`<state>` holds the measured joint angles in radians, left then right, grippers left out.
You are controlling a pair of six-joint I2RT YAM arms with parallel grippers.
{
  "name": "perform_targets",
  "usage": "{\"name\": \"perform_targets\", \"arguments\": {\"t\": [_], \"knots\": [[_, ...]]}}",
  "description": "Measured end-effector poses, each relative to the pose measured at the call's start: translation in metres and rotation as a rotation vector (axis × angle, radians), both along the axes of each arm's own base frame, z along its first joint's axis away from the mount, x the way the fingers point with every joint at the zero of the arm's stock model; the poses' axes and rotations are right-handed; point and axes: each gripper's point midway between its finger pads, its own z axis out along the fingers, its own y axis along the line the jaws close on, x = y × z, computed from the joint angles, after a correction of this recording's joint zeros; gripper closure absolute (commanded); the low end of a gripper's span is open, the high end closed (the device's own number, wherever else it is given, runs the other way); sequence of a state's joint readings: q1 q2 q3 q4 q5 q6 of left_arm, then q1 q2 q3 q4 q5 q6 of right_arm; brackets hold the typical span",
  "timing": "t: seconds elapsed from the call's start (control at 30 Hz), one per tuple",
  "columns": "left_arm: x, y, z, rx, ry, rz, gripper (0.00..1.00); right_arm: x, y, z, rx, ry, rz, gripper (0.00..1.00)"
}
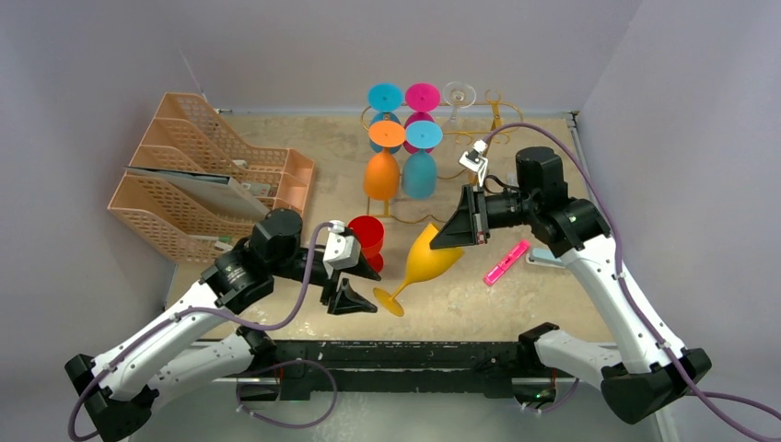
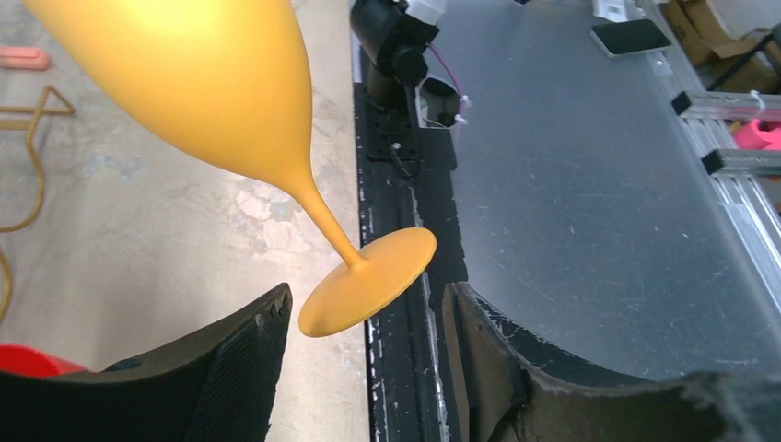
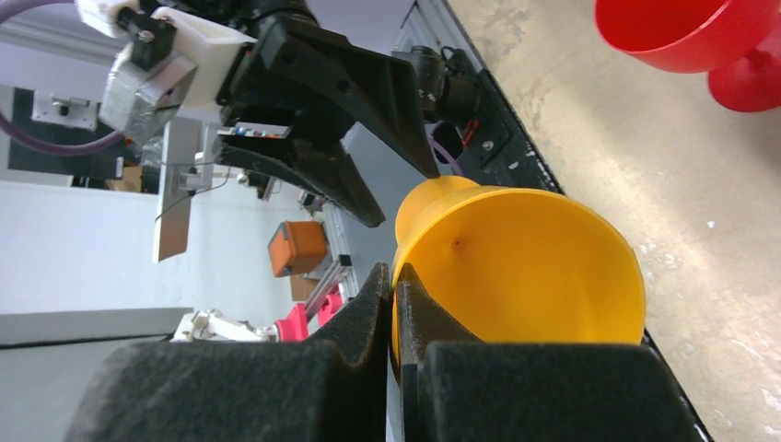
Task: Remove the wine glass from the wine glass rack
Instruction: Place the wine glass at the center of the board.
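Your right gripper (image 3: 394, 285) is clamped on the rim of the yellow wine glass (image 1: 431, 260), with the bowl wall pinched between its fingers. The glass is off the wine glass rack (image 1: 495, 109). It hangs tilted over the near centre of the table (image 1: 479, 308), foot lowest and nearest you. The foot is well clear of the table.

Your left gripper (image 1: 362, 284) is spread wide and holds nothing, just left of that foot. In its wrist view the foot sits between the fingers without touching either.

To finish well, I judge you should either close the left fingers on the stem before the right lets go, or swing the bowl upright until the foot lies flat. A rim pinch is likely a weak hold on a smooth, tilted glass, so move slowly. Keep away from the red glass (image 1: 368, 235) just beyond the left gripper.

Counted:
- One yellow glass, held.
- Five glasses hanging foot-up on the rack at the far centre: two with blue feet, one pink, one orange, one clear.
- Red glassware, one or two pieces; I cannot tell which.
- One pink marker (image 1: 507, 261) on the right.
- One stack of peach mesh trays (image 1: 198, 129) at the far left.
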<state>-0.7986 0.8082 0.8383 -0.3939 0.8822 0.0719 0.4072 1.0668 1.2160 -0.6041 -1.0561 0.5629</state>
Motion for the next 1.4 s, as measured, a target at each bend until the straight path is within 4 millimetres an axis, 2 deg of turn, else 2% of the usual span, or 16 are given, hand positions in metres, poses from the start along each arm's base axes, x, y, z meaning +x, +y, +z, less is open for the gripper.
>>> {"name": "perform_targets", "arguments": {"t": [0.03,0.23,0.3,0.4,0.47,0.57,0.8,1.0,1.13,1.23,1.37,1.4], "knots": [[0.002,0.001,0.001,0.001,-0.005,0.012,0.33,0.001,0.000,-0.001,-0.006,-0.005,-0.007,1.00],[0.018,0.005,0.002,0.018,-0.039,0.132,0.29,0.008,-0.004,-0.014,-0.068,-0.011,-0.060,1.00],[0.027,0.008,0.003,0.032,-0.044,0.193,0.22,0.011,-0.006,-0.018,-0.088,-0.023,-0.080,1.00],[0.045,0.013,0.003,0.059,-0.032,0.324,0.19,0.012,-0.008,-0.021,-0.110,-0.049,-0.105,1.00],[0.058,0.018,0.003,0.073,-0.023,0.415,0.10,0.013,-0.010,-0.021,-0.120,-0.073,-0.121,1.00],[0.073,0.027,0.004,0.086,-0.010,0.538,0.03,0.012,-0.014,-0.018,-0.127,-0.116,-0.142,1.00],[0.096,0.054,0.008,0.082,0.028,0.796,0.01,0.011,-0.020,-0.017,-0.143,-0.192,-0.183,1.00],[0.115,0.075,0.009,0.171,0.095,0.994,0.00,0.019,-0.024,-0.025,-0.214,-0.270,-0.236,1.00],[0.130,0.081,-0.004,0.284,0.148,1.078,0.00,0.017,-0.023,-0.034,-0.283,-0.361,-0.232,1.00],[0.142,0.091,-0.024,0.354,0.223,1.124,0.00,0.015,-0.023,-0.043,-0.344,-0.427,-0.214,1.00],[0.158,0.118,-0.026,0.330,0.318,1.206,0.00,0.009,-0.019,-0.056,-0.426,-0.519,-0.156,1.00],[0.159,0.120,-0.026,0.322,0.339,1.200,0.00,0.007,-0.018,-0.059,-0.446,-0.549,-0.138,1.00]]}}
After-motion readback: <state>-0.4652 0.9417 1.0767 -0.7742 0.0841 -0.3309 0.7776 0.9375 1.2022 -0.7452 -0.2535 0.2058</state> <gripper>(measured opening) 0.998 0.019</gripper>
